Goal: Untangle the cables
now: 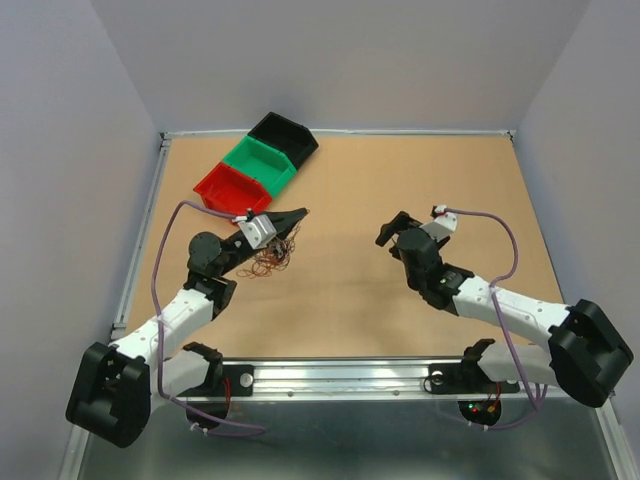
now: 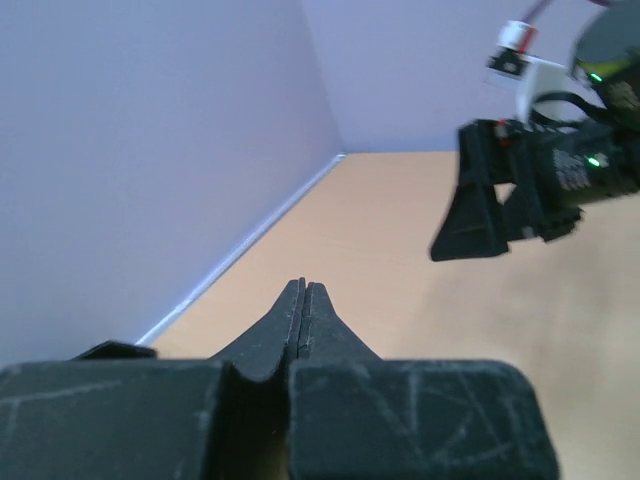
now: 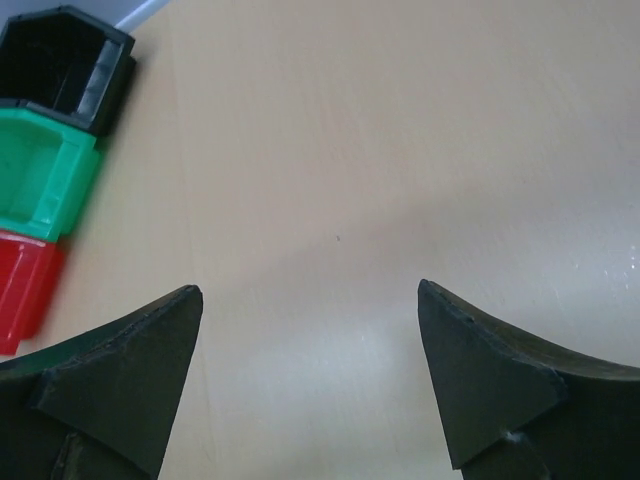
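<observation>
Two hands: left hand [image 1: 298, 214] clenched on the cables [image 1: 276, 256], right hand [image 3: 308, 288] released wide

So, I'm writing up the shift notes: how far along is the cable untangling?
Done: nothing that shows; the cables sit in one curly clump, and no wire shows in the red bin, green bin or black bin. In hand: the left fingers are shut on a strand, the clump hanging from it; the right fingers stand open and empty. Left: all the separating.
</observation>
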Robot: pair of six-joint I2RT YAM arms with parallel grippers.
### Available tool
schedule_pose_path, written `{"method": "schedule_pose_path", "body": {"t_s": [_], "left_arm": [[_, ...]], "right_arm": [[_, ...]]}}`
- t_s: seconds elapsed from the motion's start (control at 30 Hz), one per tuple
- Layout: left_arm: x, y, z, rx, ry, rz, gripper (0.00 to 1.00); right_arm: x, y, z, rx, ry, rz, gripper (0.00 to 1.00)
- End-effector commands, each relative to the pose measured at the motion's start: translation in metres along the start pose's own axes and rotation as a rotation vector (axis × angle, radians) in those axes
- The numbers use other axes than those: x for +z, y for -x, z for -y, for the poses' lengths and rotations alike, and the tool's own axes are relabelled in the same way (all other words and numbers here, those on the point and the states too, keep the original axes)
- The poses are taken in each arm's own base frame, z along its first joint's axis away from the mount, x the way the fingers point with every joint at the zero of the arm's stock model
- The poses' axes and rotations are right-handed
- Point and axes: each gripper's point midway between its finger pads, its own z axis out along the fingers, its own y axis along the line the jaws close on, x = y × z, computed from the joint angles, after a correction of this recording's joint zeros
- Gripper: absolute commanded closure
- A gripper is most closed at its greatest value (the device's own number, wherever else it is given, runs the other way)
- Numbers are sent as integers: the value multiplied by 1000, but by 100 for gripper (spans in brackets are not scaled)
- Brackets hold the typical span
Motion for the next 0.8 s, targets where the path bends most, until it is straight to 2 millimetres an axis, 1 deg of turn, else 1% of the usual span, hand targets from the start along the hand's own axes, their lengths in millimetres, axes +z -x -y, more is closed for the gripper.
{"method": "schedule_pose_path", "body": {"t_s": [0.0,0.03,0.07,0.1,0.13,0.17,0.2,0.23,0.3,0.37,0.43,0.63,0.73,0.77], "left_arm": [[11,13,45,15,-278,68,100],[11,2,53,-12,-317,31,100],[14,-5,56,-3,-338,13,100],[17,-6,56,-1,-341,5,100],[18,-10,56,-4,-342,-6,100],[19,-15,57,-11,-342,-18,100],[20,-19,59,-19,-347,-27,100],[20,-20,59,-24,-349,-30,100],[21,-21,66,-26,-375,-29,100],[21,-22,72,-31,-394,-34,100],[21,-24,76,-37,-414,-39,100],[21,-24,79,-37,-430,-46,100],[22,-22,81,-37,-438,-42,100],[21,-22,82,-40,-446,-42,100]], "right_arm": [[-15,15,-42,-157,223,-26,6],[-21,14,-55,-185,303,-40,6],[-29,10,-60,-207,379,-54,6],[-44,12,-82,-201,527,-47,6],[-52,12,-87,-201,593,-39,6],[-67,11,-95,-190,702,-29,6],[-73,12,-98,-201,746,-17,6],[-78,12,-102,-209,779,-19,6],[-88,12,-110,-232,849,-21,6],[-93,9,-114,-242,888,-28,10],[-99,2,-120,-260,940,-47,15],[-106,-17,-134,-327,997,-75,17],[-96,-23,-132,-354,929,-71,17],[-93,-26,-135,-366,914,-77,18]]}}
